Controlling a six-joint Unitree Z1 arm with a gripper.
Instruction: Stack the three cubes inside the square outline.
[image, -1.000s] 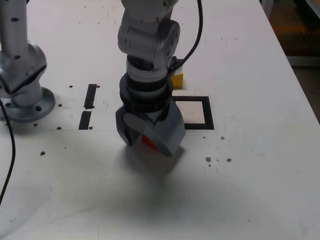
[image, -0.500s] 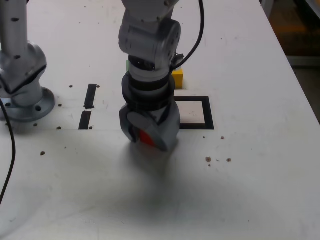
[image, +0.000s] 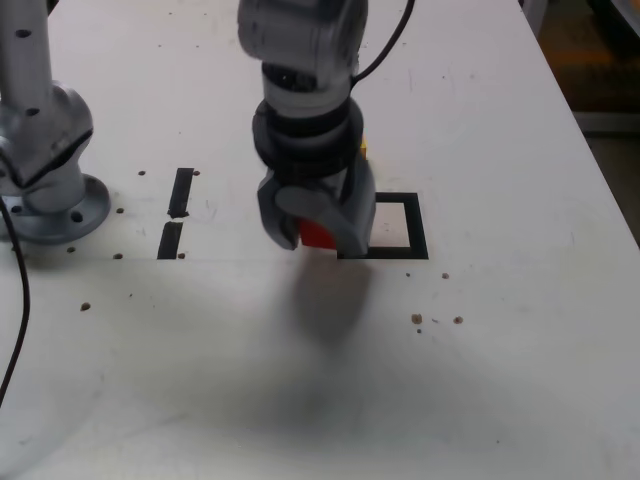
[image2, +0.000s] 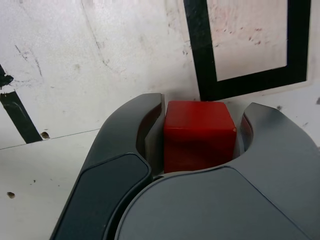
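Fingers (image2: 200, 125) clamp one red cube (image2: 199, 134); one yellow cube (image: 362, 148) peeks behind; one square outline (image: 412, 236).

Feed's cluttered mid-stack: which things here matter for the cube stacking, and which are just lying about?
Job:
- small solid red cube, clamped in the grey gripper
- small yellow cube, mostly hidden by the arm
- thick black square outline

Lying about:
- two short black strips
- brown crumbs
- grey round base
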